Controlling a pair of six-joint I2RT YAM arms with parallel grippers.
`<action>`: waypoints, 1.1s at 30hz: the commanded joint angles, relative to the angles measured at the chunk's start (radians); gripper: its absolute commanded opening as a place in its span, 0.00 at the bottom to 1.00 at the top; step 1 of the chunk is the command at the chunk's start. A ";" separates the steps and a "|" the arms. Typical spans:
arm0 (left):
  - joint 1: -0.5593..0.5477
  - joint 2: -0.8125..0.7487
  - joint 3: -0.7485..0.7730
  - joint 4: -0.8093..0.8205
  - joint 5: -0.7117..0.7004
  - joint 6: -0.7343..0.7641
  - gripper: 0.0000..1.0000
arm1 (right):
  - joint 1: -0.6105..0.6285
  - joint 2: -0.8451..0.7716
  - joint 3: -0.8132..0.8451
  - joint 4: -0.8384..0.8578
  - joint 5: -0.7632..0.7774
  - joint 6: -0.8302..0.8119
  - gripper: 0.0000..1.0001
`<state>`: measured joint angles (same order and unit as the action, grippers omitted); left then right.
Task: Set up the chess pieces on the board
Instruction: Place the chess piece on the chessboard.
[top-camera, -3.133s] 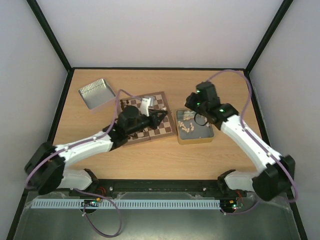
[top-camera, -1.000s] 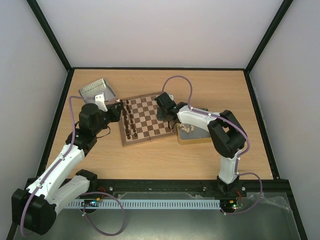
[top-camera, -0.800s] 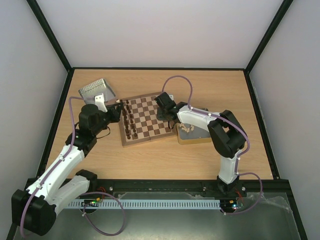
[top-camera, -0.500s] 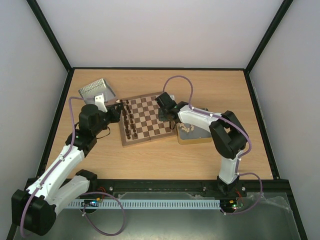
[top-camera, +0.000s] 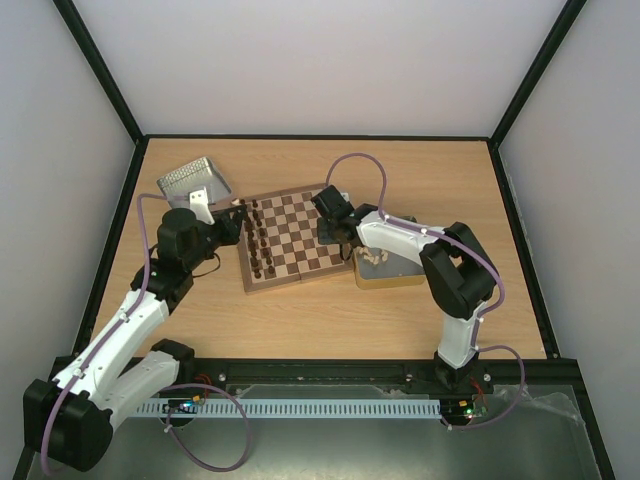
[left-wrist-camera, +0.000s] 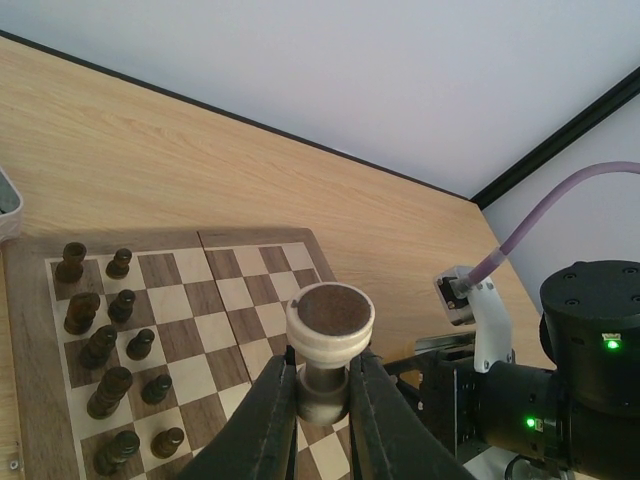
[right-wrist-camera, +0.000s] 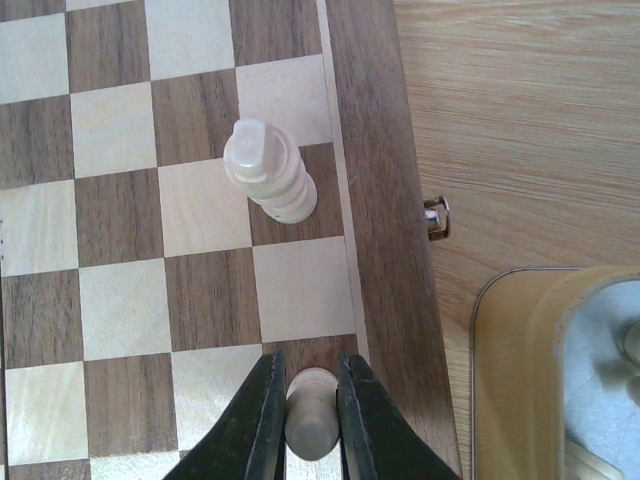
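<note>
The board (top-camera: 296, 242) lies mid-table, with dark brown pieces (top-camera: 258, 240) in two rows along its left side. My left gripper (top-camera: 238, 208) hovers at the board's far left corner. In the left wrist view it (left-wrist-camera: 322, 368) is shut on a chess piece (left-wrist-camera: 330, 318), whose cream base and brown felt underside face the camera. My right gripper (top-camera: 326, 222) is low over the board's right edge. In the right wrist view it (right-wrist-camera: 305, 378) is shut on a cream piece (right-wrist-camera: 312, 418) above a dark edge square. Another cream piece (right-wrist-camera: 268, 172) stands two squares further on.
A gold tin (top-camera: 388, 281) holding several cream pieces sits against the board's right side, and its rim shows in the right wrist view (right-wrist-camera: 520, 380). A silver tin (top-camera: 190, 180) lies tilted at the back left. A metal clasp (right-wrist-camera: 436, 215) sticks out of the board's edge.
Three seconds ago the left arm was over the board and the right gripper over the gold tin. In the last second the right gripper has crept slightly right, and the left arm has held still.
</note>
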<state>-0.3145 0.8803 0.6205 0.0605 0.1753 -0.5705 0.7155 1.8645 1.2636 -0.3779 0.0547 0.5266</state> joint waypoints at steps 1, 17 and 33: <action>0.006 -0.005 -0.014 0.022 0.009 -0.009 0.05 | 0.001 0.003 -0.007 -0.016 0.016 -0.009 0.14; 0.006 0.000 -0.030 0.142 0.256 -0.007 0.05 | 0.002 -0.239 -0.051 0.041 0.016 0.092 0.46; -0.166 0.056 0.063 0.171 0.409 0.123 0.06 | 0.008 -0.485 -0.136 0.433 -0.638 0.199 0.56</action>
<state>-0.4294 0.9188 0.6067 0.3191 0.6502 -0.5640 0.7158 1.3830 1.1038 -0.0483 -0.4004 0.6746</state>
